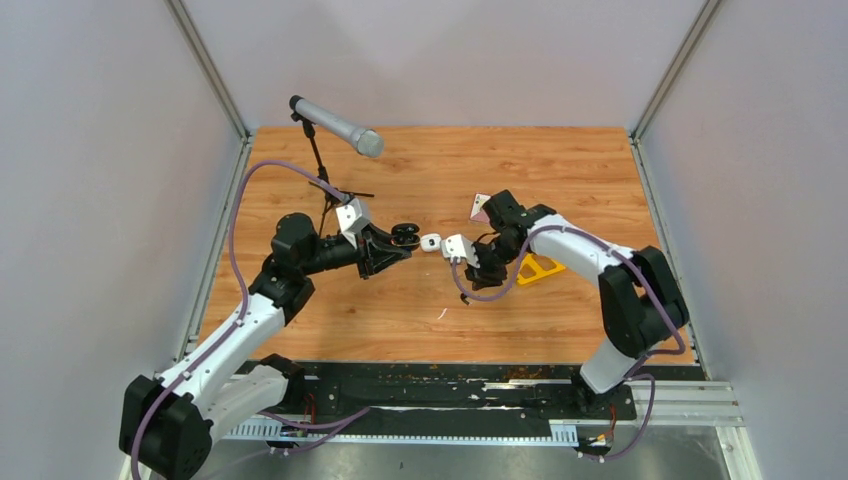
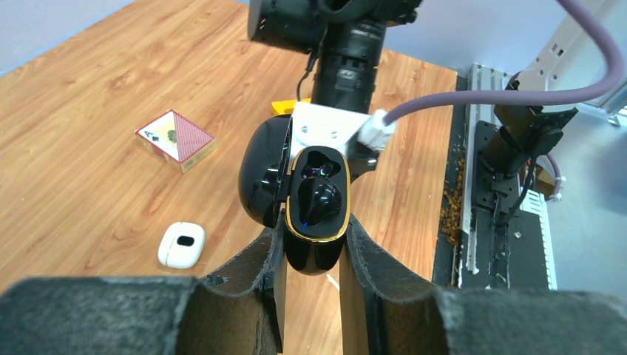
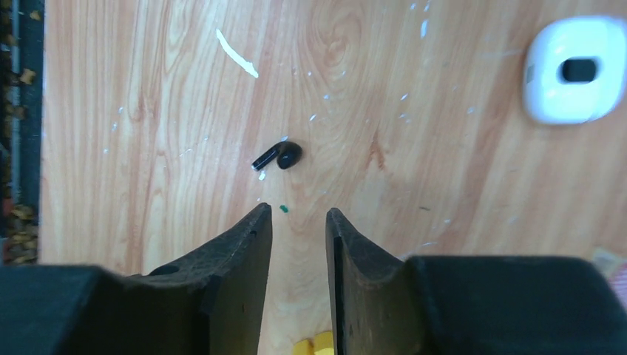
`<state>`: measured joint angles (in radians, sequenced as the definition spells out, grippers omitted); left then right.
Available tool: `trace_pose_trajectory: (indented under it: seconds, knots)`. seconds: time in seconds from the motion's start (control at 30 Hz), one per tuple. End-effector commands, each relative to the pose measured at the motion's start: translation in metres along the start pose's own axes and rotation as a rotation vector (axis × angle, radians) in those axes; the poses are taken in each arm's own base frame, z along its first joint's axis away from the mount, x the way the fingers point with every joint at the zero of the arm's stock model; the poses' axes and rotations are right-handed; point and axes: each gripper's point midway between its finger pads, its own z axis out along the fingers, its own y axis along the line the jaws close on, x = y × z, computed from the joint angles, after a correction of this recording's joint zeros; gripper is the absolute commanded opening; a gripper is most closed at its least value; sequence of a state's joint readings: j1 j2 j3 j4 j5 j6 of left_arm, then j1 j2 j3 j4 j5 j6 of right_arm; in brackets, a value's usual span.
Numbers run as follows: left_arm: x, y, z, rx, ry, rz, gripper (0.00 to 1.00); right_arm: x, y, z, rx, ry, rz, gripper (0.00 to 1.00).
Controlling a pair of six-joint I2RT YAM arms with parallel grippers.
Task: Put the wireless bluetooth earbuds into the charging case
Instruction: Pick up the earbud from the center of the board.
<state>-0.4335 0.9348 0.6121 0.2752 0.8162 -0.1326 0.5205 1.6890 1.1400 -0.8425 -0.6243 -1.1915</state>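
Note:
My left gripper (image 2: 314, 231) is shut on a black charging case (image 2: 318, 255) with a gold rim, held above the table with its lid (image 2: 260, 181) open. One black earbud (image 2: 319, 201) sits in the case; the slot beyond it (image 2: 319, 164) looks empty. In the top view the left gripper (image 1: 400, 240) is a little apart from the right arm mid-table. My right gripper (image 3: 299, 214) is open and empty, pointing down at the table. A second black earbud (image 3: 281, 155) lies on the wood just ahead of its fingertips. The white earbuds are not in view.
A white case lies on the table (image 3: 573, 70), also seen in the left wrist view (image 2: 182, 245) and top view (image 1: 431, 242). A thin white sliver (image 3: 236, 53), a card box (image 2: 176, 139), a yellow piece (image 1: 538, 268) and a microphone stand (image 1: 335, 125) are around.

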Motion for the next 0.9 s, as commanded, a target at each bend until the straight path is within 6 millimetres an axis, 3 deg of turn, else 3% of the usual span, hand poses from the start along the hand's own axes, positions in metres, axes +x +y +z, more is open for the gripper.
trace_pose_trajectory:
  seconds: [0.0,0.17,0.33,0.57,0.87]
  knots:
    - [-0.025,-0.007,0.001,0.052,-0.036,0.044,0.00,-0.029,-0.017,-0.010,0.150,-0.116,-0.326,0.31]
    - [-0.025,-0.005,0.001,0.047,-0.036,0.052,0.00,-0.011,-0.013,0.010,0.113,-0.088,-0.514,0.24]
    - [-0.024,-0.002,0.000,0.020,-0.035,0.048,0.00,0.000,-0.016,0.023,0.052,-0.057,-0.518,0.26]
    - [-0.022,0.000,-0.001,0.006,-0.019,0.056,0.00,0.013,-0.002,0.036,-0.047,-0.030,-0.522,0.33]
    - [-0.020,0.002,-0.002,-0.011,-0.018,0.061,0.00,0.011,0.000,0.049,-0.122,-0.005,-0.478,0.35]
